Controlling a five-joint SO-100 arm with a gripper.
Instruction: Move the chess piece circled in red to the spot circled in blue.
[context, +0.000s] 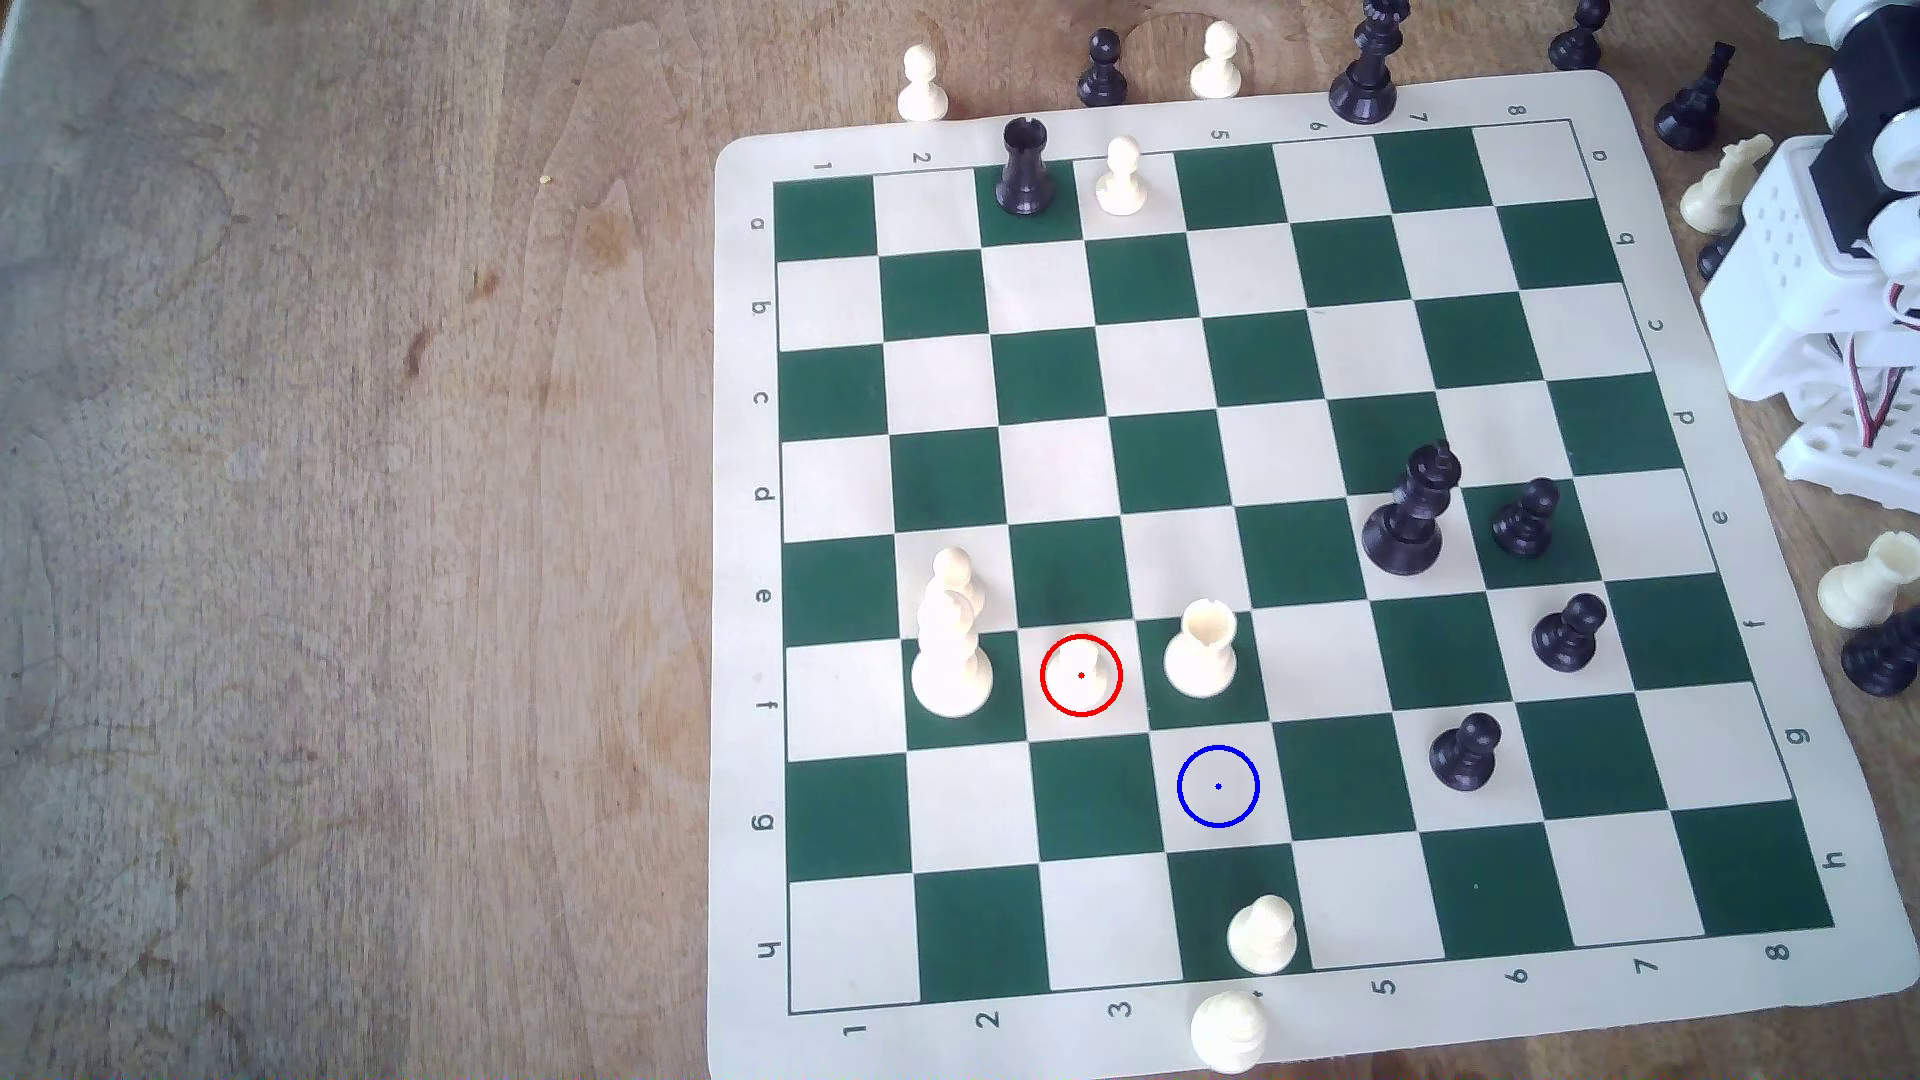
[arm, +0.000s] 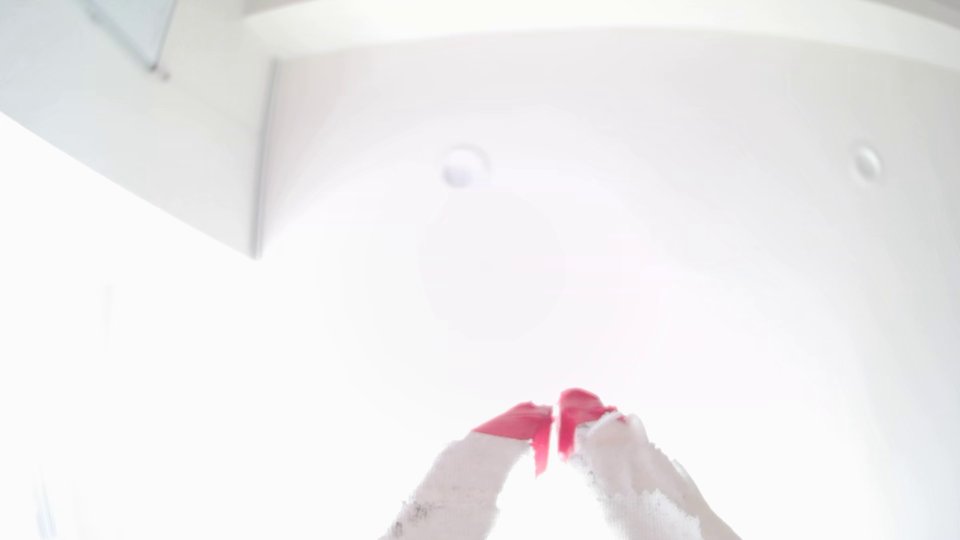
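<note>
We find the pawn (context: 1083, 670) in its red ring, with the blue-ringed square (context: 1218, 786) vacant at its 4 o'clock. The fingers (arm: 524, 423) are closed on nothing. Risk: the rook (context: 1201, 649) at the pawn's 3 o'clock and the tall cream piece (context: 951, 665) at 9 o'clock crowd the grasp and could topple. On the squares we count six cream pieces and five black.

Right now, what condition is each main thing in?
Circled pawn: upright on its cream square, untouched.
Blue-ringed square: vacant.
Cream rook: upright beside the pawn.
Pincer: red-tipped, shut on nothing, facing a ceiling.
Arm: parked off the board.
</note>
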